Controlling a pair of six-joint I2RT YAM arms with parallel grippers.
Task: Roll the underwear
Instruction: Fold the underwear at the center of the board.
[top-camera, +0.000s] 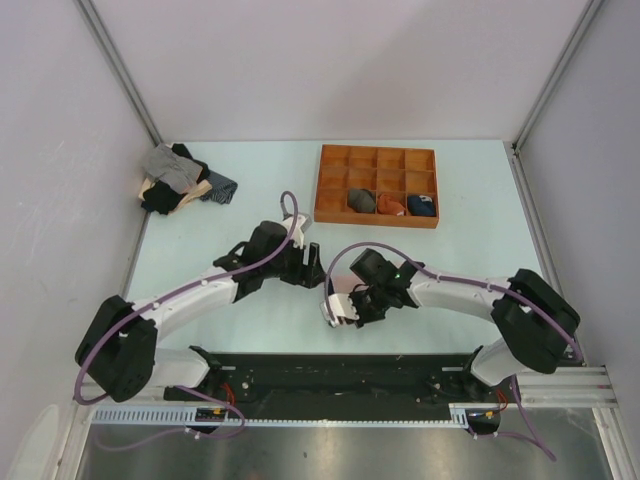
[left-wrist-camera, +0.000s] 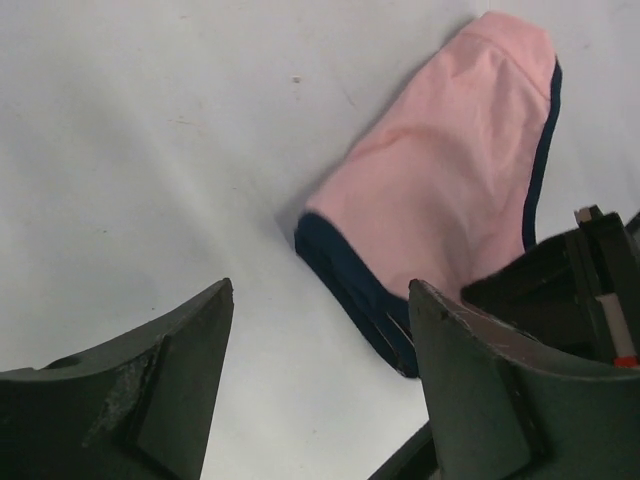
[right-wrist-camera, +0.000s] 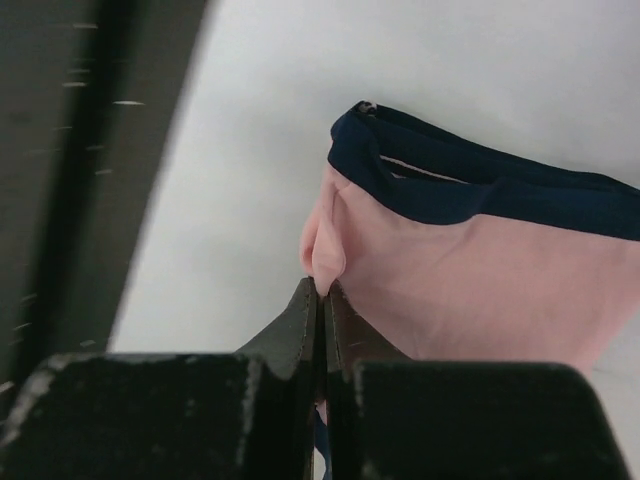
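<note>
Here the right gripper is seen closed tight on a small pinched fold of the underwear. The pink cloth is held right at its fingertips, and the navy waistband is spread just beyond them on the table. The left gripper is held wide apart, with nothing between its fingers. The underwear is laid flat ahead of it and towards its right side, the navy edge nearest; whether it is touched cannot be told. Well beyond both grippers an orange tray is set, with three rolled bundles kept in it. A garment pile is heaped far beyond the left gripper, to its left.
</note>
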